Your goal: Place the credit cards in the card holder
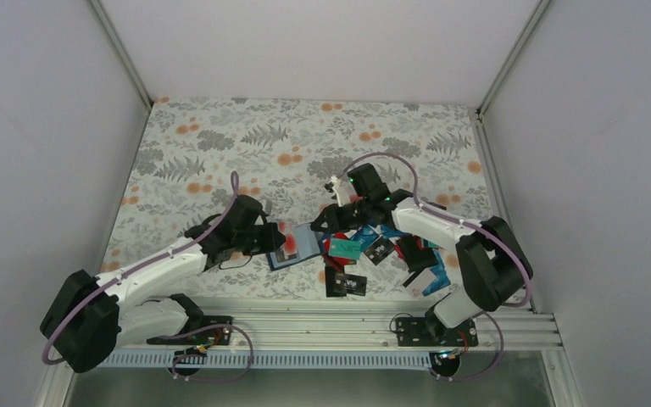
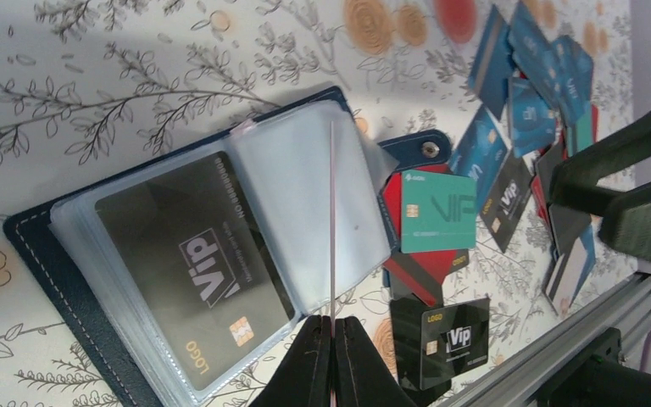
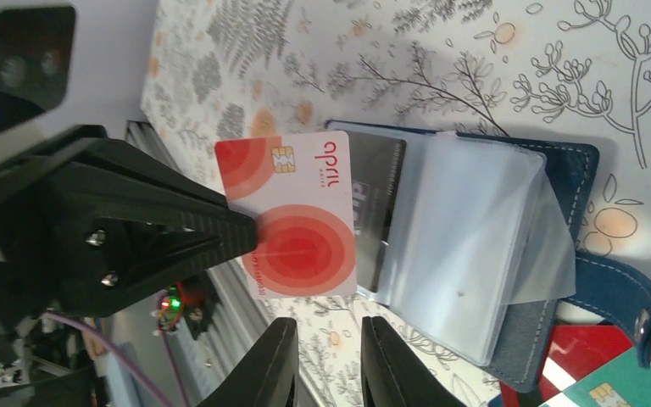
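On the flower-printed counter [image 1: 220, 144], the left arm [image 1: 148, 271] reaches in from 8 o'clock toward the middle. The left jaws are closed tight on the long edge of a white-and-red card [image 3: 292, 216]. From the left wrist this card shows edge-on as a thin pale line. It stands on edge over the 9 o'clock side of the card holder [image 1: 307, 244] as the top view has it, and whether it touches a sleeve I cannot tell.

The card holder lies open and flat just short of the counter's centre, toward 6 o'clock. Its navy cover [image 2: 38, 254] is underneath and its clear sleeves [image 2: 305, 195] are fanned upward. One sleeve already holds a black card [image 2: 195, 280] printed "Vip". The clasp tab [image 2: 420, 153], with its metal snap, sticks out toward the pile.

The right jaws sit at about 1 o'clock of the holder in the top view. They are parted by a narrow gap and hold nothing. Their two fingers [image 3: 280, 356] point at the held card and the open sleeves.

The remaining credit cards [image 1: 390, 254] lie loose at 3 o'clock of the holder, overlapping one another. A teal card [image 2: 438, 212] lies just beside the clasp tab, partly on top of a red card [image 2: 415, 275]. A black "Vip" card [image 2: 451, 339] lies nearer the counter's 6 o'clock edge. Several blue cards [image 2: 542, 76] sit farther out, under the right arm [image 1: 441, 229].
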